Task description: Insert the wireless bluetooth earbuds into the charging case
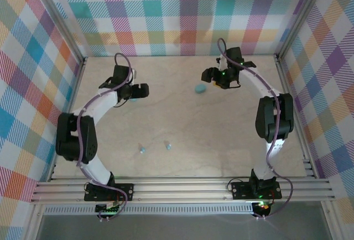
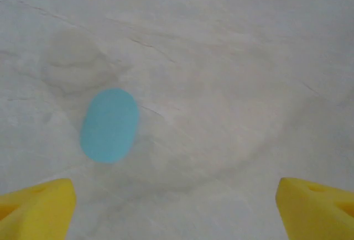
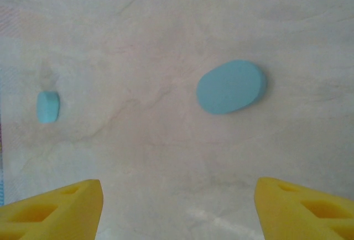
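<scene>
blue oval piece, blue case point(image 2: 109, 125), 2 earbuds point(image 1: 142, 150)

My left arm point(image 1: 98, 104) and right arm point(image 1: 255, 87) are curved white links with bulky black joint housings. A purple cable point(image 1: 123, 57) loops along each. At six o'clock, black base plates point(image 1: 108, 191) bolt them to a silver rail point(image 1: 182, 187). My left hand point(image 1: 138, 90) and right hand point(image 1: 214, 78) are black, and their fingertips point(image 3: 52, 207) are bright yellow wedges with moulded hollows. Small green lights glow on my right arm.
</scene>
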Available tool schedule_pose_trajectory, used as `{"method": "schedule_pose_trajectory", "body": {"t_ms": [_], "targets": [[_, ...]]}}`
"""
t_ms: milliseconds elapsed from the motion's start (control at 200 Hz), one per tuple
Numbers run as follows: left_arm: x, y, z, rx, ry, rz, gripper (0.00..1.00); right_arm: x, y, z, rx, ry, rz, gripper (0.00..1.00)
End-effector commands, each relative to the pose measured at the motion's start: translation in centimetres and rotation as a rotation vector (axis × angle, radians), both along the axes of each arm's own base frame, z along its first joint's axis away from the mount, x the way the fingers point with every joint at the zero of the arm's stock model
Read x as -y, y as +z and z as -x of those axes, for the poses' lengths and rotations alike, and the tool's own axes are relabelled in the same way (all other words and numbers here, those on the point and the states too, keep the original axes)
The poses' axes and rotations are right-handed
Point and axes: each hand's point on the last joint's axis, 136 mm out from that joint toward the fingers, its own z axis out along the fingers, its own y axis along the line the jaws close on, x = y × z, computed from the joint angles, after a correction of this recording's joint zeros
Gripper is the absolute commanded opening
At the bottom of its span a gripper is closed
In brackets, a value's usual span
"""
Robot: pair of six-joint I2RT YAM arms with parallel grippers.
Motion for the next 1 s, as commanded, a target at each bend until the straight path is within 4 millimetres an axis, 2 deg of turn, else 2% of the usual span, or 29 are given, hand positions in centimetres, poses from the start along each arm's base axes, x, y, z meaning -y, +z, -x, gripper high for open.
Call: {"method": "schedule_pose_trajectory", "body": {"t_ms": [0,210,465,545,750,995], "targets": [[-1.9,-1.8,-1.4,-0.07,0.067,-0.028,0.91,-2.4,0.9,1.2,0.018,0.05,-0.073,0.73],[-2.0,-5.1,-3.7,-0.152,0.076,-0.021,0.85,-4.8,0.9,1.9,0.011,0.088,-0.126,0.72],[-2.8,-7.4,-4.5,-0.194,0.102,-0.067,0.82,-6.2,0.7,1.6,0.011,0.121,-0.157,0.71],[-2.9,-8.2,-4.5,-0.214,0.103,-0.077,0.81,-6.4,0.7,1.2,0.01,0.124,-0.171,0.71],[-3.1,-8.4,-3.8,-0.245,0.105,-0.088,0.67,-7.0,2.1,0.8,0.032,0.14,-0.196,0.71],[-3.4,-9.2,-2.7,-0.282,0.107,-0.108,0.63,-6.8,3.1,0.8,0.054,0.142,-0.197,0.71]]}}
